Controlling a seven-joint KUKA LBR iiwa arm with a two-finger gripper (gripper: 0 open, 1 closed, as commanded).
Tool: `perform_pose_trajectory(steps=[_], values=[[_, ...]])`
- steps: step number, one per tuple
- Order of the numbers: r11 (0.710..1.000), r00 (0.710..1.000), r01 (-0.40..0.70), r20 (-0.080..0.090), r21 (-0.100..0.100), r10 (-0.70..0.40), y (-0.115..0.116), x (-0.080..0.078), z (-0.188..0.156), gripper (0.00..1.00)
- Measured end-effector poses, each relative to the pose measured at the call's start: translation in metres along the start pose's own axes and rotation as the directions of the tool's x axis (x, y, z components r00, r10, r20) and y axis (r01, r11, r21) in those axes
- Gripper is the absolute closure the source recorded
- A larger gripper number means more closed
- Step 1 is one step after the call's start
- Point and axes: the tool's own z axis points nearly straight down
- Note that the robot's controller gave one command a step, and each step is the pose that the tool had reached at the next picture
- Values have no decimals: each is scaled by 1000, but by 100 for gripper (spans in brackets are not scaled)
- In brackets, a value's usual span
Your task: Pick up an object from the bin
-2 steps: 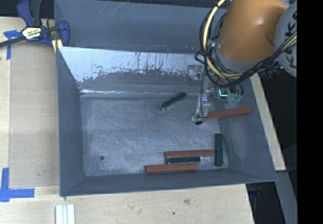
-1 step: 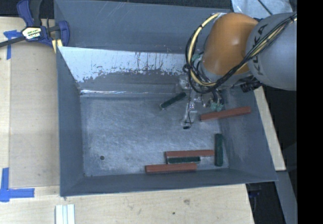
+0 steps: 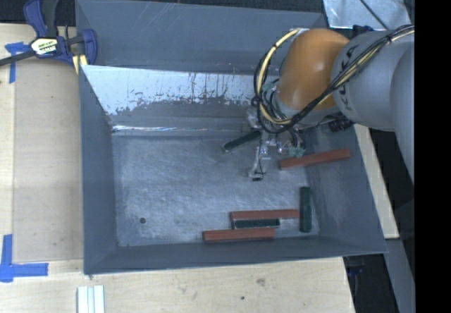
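Though gripper [image 3: 258,168] sits low in the metal bin [image 3: 96,163], can't tell claw width. Flat brown stick [image 3: 317,157], dark green stick [image 3: 239,141] just beside.

gripper [image 3: 258,172] over bin [image 3: 99,163] middle; bar [image 3: 315,158] just right, perhaps touching; other bars [image 3: 239,235] front-right

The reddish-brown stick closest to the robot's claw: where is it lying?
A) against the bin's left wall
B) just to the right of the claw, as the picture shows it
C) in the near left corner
B: the reddish-brown stick lies on the floor of the bin just beside the gripper, on the picture's right, far from the left wall.
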Motion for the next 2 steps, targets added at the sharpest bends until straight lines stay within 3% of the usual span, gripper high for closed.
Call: perform_pose_trajectory(steps=[1,2], values=[[1000,1000,0,4,0,0,0,-1,-3,100],[1000,1000,13,15,-1,-13,22,28,-139,100]])
